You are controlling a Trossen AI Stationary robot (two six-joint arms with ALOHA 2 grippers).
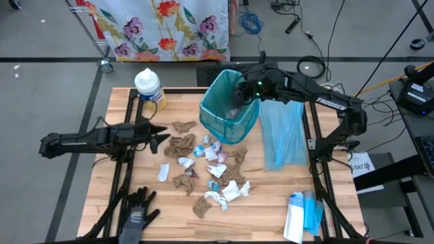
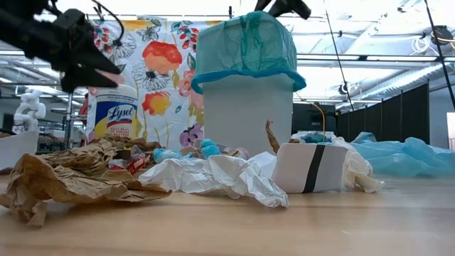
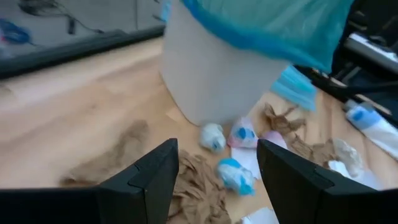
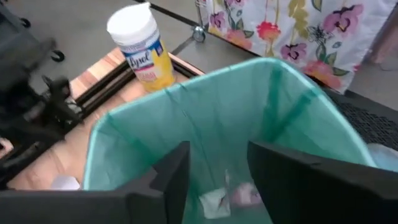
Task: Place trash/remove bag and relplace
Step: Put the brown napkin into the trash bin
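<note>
Jaws apart on both grippers: right gripper (image 1: pixel 239 93) over the bin (image 1: pixel 229 108), apparently just emptied; right gripper must next grasp scattered trash (image 1: pixel 215 173).

Crumpled paper trash (image 1: pixel 182 145) on a smooth wood table (image 1: pixel 271 196).

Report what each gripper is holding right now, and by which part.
Nothing is held. The right gripper is open above the bagged bin, scraps lying inside. The left gripper is open over the trash on the table, touching none.
</note>
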